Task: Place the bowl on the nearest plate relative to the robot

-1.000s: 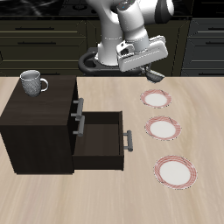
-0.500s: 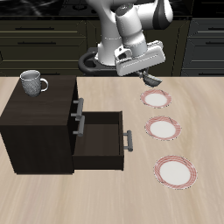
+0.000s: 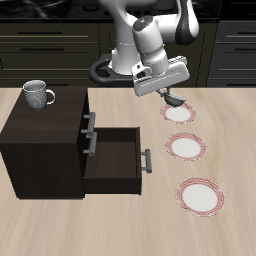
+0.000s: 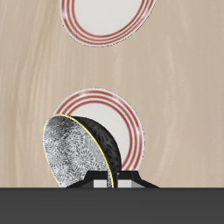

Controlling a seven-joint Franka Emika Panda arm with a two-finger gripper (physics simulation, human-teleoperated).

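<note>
My gripper (image 3: 168, 96) is shut on the rim of the small bowl (image 3: 174, 103) and holds it tilted, just above the plate (image 3: 180, 116) that lies farthest back, closest to the robot's base. In the wrist view the bowl (image 4: 80, 150) hangs on its side with its speckled inside showing, held at my gripper (image 4: 108, 177). The red-rimmed plate (image 4: 127, 118) lies right beneath and behind it. A second identical plate (image 4: 107, 17) lies farther on. I cannot tell whether the bowl touches the plate.
Two more striped plates (image 3: 185, 147) (image 3: 201, 196) lie in a row toward the table's front edge. A dark cabinet (image 3: 45, 140) with an open drawer (image 3: 118, 160) stands beside them. A handled mug (image 3: 38, 94) sits on top of it.
My gripper has come down with the bowl toward the back plate, and the hand is still tilted about as much as before.
</note>
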